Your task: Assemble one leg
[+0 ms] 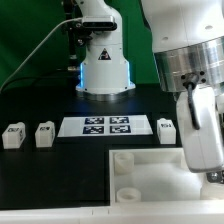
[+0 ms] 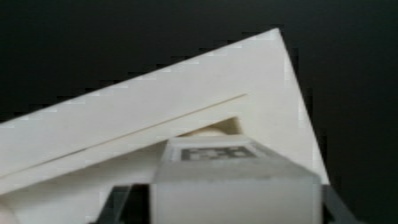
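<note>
Three loose legs: they stand on the black desk [image 1: 40, 165] in one row with the marker board [image 1: 105, 126].
Legs on the exterior view's left of the board: two, the first [image 1: 12, 135] far from the board, the second [image 1: 44, 133] between it and the board; they are near each other but apart.
Leg on the exterior view's right of the board: one [image 1: 167, 127], just beside the board and not touching it, just left of the arm.
Marker board: flat on the desk, with four black tags.
Panel [image 1: 150, 172]: large and white, flat on the desk, nearer to the camera than the board; a round socket [image 1: 122, 158] shows at its corner.
Fourth leg [image 2: 222, 172]: in the wrist view it is held between the fingers [image 2: 219, 202], its tag facing the camera, just beside a corner of the panel [image 2: 187, 105].
Fingers: clamped on this fourth leg from both sides; the dark pads show at its two sides.
Arm [image 1: 200, 95]: its wrist hangs over the panel, on the exterior view's right of the board.
Contact of held leg and panel: I cannot tell.
</note>
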Motion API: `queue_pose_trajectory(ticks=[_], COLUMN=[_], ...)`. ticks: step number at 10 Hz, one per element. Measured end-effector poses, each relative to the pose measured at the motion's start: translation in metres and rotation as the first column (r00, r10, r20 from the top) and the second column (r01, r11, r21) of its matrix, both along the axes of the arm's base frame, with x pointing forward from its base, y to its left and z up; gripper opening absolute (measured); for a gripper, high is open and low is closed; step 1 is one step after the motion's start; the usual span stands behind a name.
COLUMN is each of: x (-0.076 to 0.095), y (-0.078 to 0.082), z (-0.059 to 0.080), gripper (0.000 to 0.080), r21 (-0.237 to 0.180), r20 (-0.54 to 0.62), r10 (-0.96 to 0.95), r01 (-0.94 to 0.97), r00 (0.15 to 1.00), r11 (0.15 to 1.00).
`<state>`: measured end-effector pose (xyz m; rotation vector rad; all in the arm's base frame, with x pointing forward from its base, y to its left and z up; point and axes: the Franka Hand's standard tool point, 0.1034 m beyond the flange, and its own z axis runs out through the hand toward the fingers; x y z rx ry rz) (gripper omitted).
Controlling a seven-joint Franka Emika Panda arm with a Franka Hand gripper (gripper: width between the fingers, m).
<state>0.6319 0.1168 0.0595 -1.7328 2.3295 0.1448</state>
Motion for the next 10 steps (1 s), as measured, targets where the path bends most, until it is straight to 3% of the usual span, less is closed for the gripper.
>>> queue_pose_trajectory(ticks=[1,3,4,6,9,10], x=[0.000,-0.006,-0.006,-0.009,-0.009,-0.008], y=[0.000,0.007,0.008,0.020,0.016,0.014], z=[-0.001,-0.003,-0.002,0.001,-0.001,-0.001], gripper=[0.0300,0.0615,0.0615,0.0646,0.0649,0.0649], r21=[-0.004,-0.024,-0.066,-0.168,-0.204,-0.221], r20=[0.005,-0.009,0.013,-0.012,0.000,-0.002], r10=[0.029,0.121,0.291,0.605,0.815,0.881], r01=[-0.029,-0.121,-0.290,-0.598,-0.798,-0.860], r00=[1.000,0.993,0.957,0.796,0.580,0.472], r11=[1.000,0.992,0.955,0.783,0.567,0.460])
